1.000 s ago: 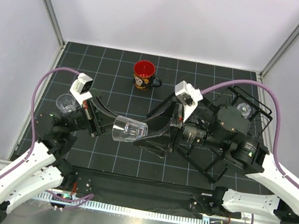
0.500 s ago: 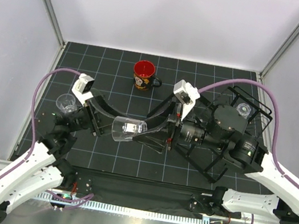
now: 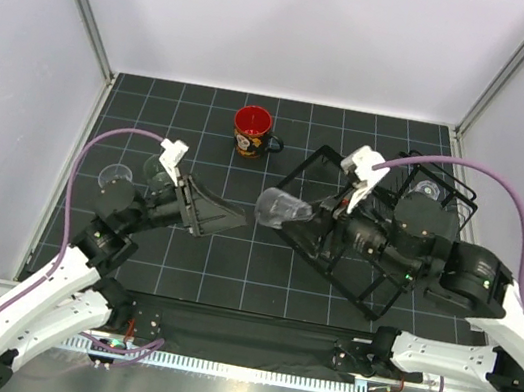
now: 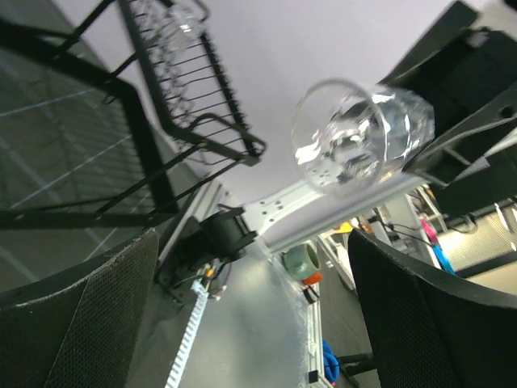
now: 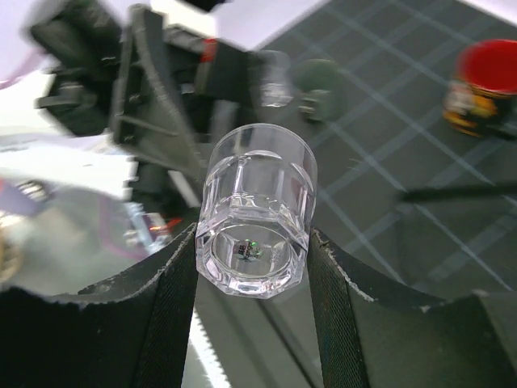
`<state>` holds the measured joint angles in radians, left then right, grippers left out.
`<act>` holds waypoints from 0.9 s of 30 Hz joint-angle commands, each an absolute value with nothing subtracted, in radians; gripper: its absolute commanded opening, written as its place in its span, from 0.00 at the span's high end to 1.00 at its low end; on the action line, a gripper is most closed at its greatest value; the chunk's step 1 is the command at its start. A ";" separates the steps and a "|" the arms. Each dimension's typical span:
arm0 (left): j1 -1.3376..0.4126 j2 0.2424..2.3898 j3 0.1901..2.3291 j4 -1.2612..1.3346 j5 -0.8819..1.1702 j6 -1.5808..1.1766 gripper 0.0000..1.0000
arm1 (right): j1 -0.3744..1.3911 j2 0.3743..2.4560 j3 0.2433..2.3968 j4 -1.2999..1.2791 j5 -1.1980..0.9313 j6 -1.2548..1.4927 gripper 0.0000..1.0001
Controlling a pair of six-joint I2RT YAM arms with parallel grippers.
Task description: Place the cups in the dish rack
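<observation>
the right hand (image 5: 253, 246) grips a clear tumbler (image 5: 257, 212) by its base, one finger pressed to each side, the cup held sideways in the air. in the top view it hangs right of the frame's centre, at the left edge of the dish rack (image 4: 152, 145). the left hand (image 3: 223, 218) is spread wide and holds nothing, just left of centre, its mouth facing that cup. the mug (image 3: 251, 131) stands upright on the tabletop (image 3: 228, 271) at upper centre. a second tumbler (image 3: 428, 192) sits in the rack's far right end, a third (image 3: 116, 173) on the tabletop at the left.
</observation>
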<state>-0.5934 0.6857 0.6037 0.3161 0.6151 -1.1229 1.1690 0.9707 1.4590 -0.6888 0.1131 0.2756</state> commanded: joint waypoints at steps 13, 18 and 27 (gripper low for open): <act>-0.595 0.831 0.735 -0.095 0.426 -0.924 0.06 | 0.681 1.127 1.735 -1.281 0.528 0.215 0.96; -0.595 0.893 0.837 -0.411 0.246 -0.828 0.12 | 0.574 1.163 1.724 -1.333 0.572 0.270 0.96; -0.595 0.862 0.833 -0.526 0.132 -0.808 0.12 | 0.457 1.141 1.594 -1.356 0.480 0.311 0.96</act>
<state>-0.5945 0.8864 0.8074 -0.4717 0.1913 -0.8452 0.4690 1.1664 1.6188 -1.3415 0.5129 0.2928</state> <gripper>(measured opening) 0.885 0.537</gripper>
